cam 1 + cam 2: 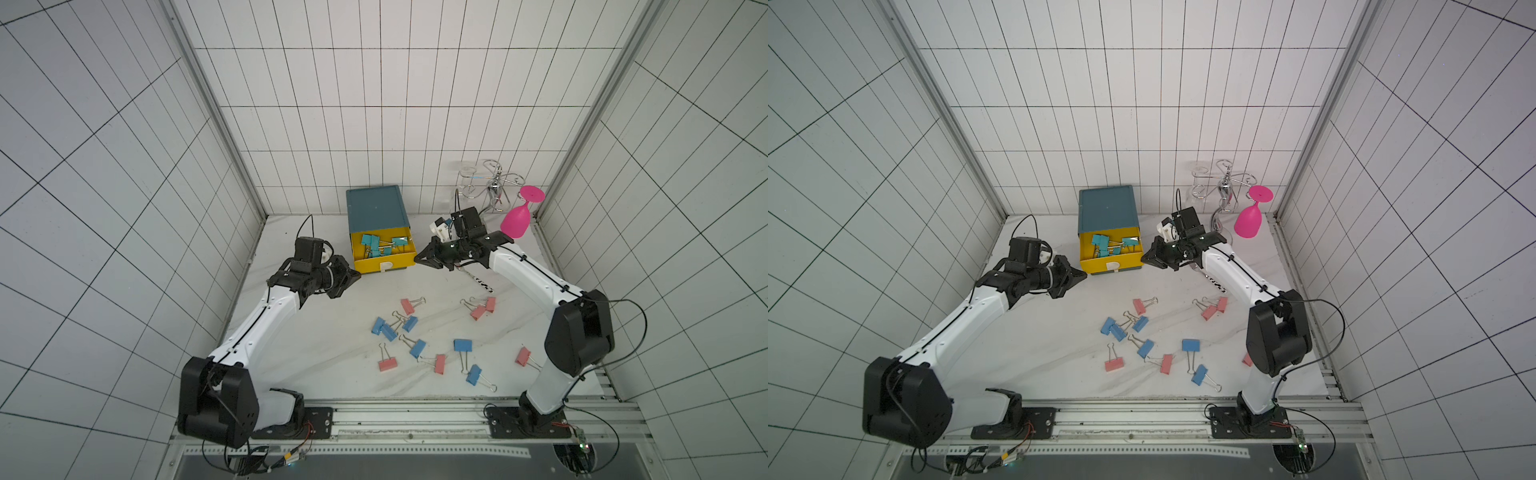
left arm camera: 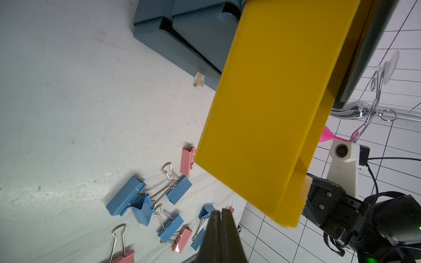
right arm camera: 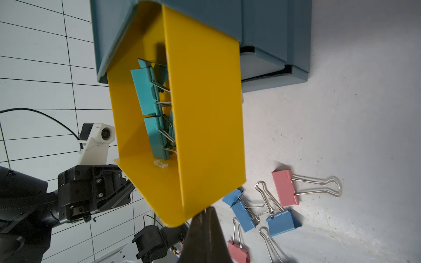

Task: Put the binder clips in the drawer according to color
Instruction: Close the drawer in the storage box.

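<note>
Inside the pulled-out yellow drawer point(image 1: 384, 266) point(image 1: 1113, 262), a little above frame centre in both top views: a small heap of teal binder clips point(image 1: 375, 245) point(image 1: 1108, 245), silver wire handles crossing. Same heap in the right wrist view point(image 3: 149, 107), stacked against one inner wall of the drawer point(image 3: 205, 109). Behind the drawer, toward the back wall: its dark teal cabinet point(image 1: 376, 205). Below, across the lower middle of the top views and lying flat on the pale marbled surface point(image 1: 316, 345): blue binder clips point(image 1: 462, 345) and pink binder clips point(image 1: 408, 306), mixed together, three of the blue bunched left of centre with handles overlapping, two pink touching each other further right, one pink well apart at the lower right beside the right arm. Left of the drawer front: left fingers point(image 1: 357, 275) pressed fully together, gripping nothing, tip just beside the front left corner; touching or not, cannot tell. Seen as one dark wedge at the bottom centre of the left wrist view point(image 2: 219, 227). Right of the drawer front: right fingers point(image 1: 417, 258), likewise pressed together and holding nothing, tip just beside the front right corner. Upper right of the top views, near the back corner: a chrome wire rack point(image 1: 492, 183) and a pink wine glass point(image 1: 516, 222), foot toward the rack.
</note>
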Controlling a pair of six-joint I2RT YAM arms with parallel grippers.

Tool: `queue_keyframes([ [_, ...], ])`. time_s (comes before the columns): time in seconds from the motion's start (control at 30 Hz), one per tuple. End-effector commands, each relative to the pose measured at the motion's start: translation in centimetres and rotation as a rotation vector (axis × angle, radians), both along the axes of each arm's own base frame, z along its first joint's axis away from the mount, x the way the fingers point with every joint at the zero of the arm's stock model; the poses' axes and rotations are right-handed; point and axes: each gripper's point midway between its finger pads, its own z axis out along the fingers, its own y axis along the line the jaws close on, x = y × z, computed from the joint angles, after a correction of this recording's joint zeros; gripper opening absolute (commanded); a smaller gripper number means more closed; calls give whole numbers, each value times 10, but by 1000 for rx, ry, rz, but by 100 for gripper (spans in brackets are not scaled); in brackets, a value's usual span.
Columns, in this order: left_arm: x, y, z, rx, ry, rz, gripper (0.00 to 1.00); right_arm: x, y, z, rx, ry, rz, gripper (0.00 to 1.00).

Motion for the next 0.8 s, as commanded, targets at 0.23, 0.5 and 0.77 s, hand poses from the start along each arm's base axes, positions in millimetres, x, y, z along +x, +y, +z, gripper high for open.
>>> queue_keyframes([
  [0.23, 46, 3, 18, -27, -75, 8, 0, 39, 11, 15, 82, -15, -16, 0],
  [0.5, 81, 15, 13, -32, -76, 22, 0, 68, 21, 9, 117, 0, -37, 0],
  [0.77, 111, 17, 11, -45, -81, 17, 0, 104, 28, 10, 156, -5, -81, 0],
])
